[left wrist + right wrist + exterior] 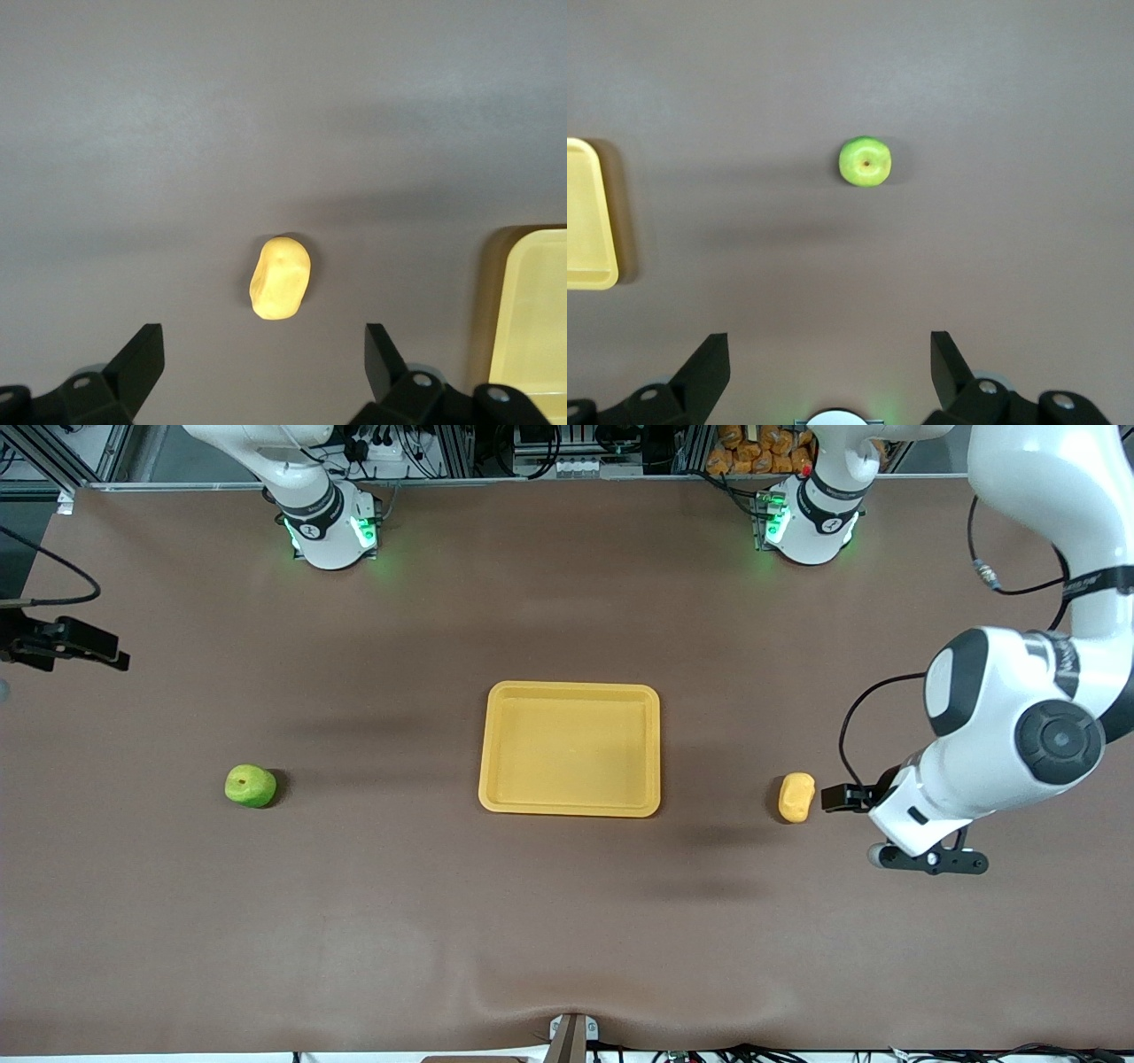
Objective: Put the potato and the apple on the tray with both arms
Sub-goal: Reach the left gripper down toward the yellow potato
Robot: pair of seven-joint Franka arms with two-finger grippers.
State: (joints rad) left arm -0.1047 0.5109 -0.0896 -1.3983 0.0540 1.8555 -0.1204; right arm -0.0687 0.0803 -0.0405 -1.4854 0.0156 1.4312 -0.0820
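Observation:
The yellow-orange tray (571, 748) lies in the middle of the table, with nothing on it. The green apple (251, 786) sits on the table toward the right arm's end. The yellow potato (796, 796) lies toward the left arm's end. My left gripper (840, 797) is open and empty, in the air just beside the potato. The left wrist view shows the potato (280, 277) ahead of the open left gripper (264, 341), with the tray's edge (536, 310) to one side. My right gripper (97, 651) is open and empty, high over the table's end. The right wrist view shows the apple (865, 161) well ahead of the right gripper (830, 350), and a corner of the tray (585, 221).
The brown table mat (567, 921) is bare apart from these things. The two arm bases (328, 527) (811, 522), lit green, stand at the table's back edge. A small bracket (569, 1036) sits at the front edge.

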